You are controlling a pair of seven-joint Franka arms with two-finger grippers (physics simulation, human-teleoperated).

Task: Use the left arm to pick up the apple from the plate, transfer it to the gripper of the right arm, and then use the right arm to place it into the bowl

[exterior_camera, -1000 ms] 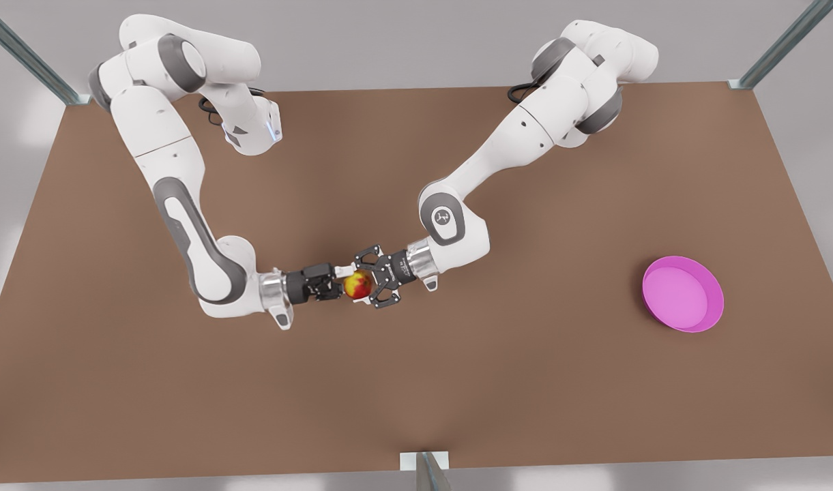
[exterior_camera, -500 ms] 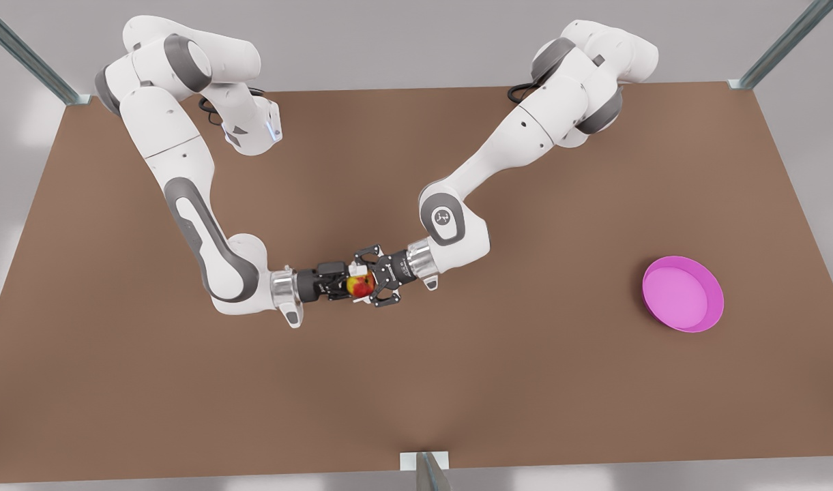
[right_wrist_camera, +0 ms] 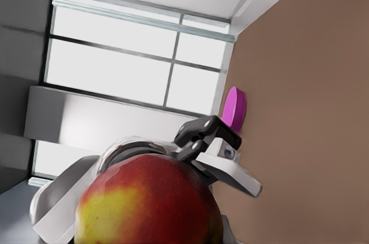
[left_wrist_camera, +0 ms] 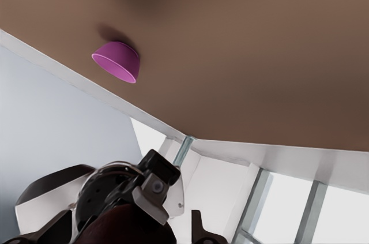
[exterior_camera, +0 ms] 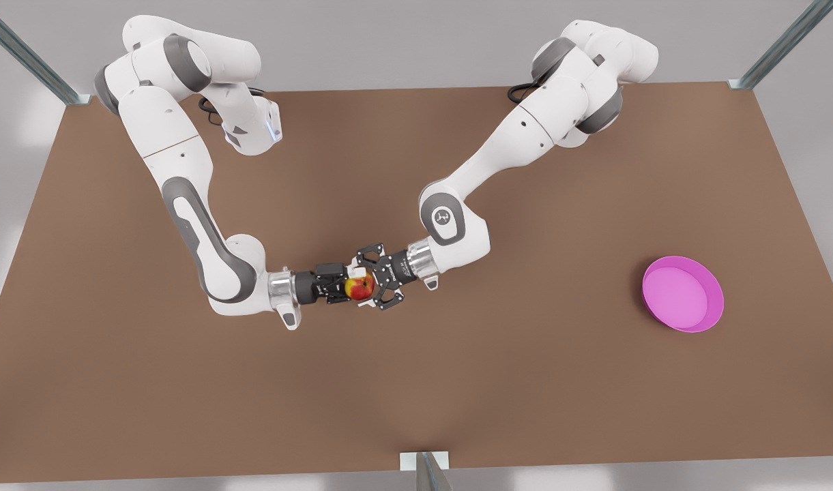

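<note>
The red and yellow apple [exterior_camera: 359, 287] hangs above the table's middle, and my left gripper [exterior_camera: 350, 286], coming from the front view's left, is shut on it. My right gripper [exterior_camera: 368, 285] faces it from the front view's right, open, its fingers straddling the apple. The right wrist view has the apple [right_wrist_camera: 147, 203] close up, with the left gripper's fingers [right_wrist_camera: 228, 166] behind it. The pink bowl [exterior_camera: 682, 294] rests on the table at the front view's right; the left wrist view has the bowl [left_wrist_camera: 117, 62] too. The magenta plate [right_wrist_camera: 234, 108] appears edge-on in the right wrist view.
The brown table [exterior_camera: 525, 382] lies wide and bare between the grippers and the bowl. Metal frame posts [exterior_camera: 426, 470] stand at the near edge and the far corners.
The left arm carried the apple toward the front view's right, in between the right gripper's open fingers, then eased back slightly. The right arm barely moved.
</note>
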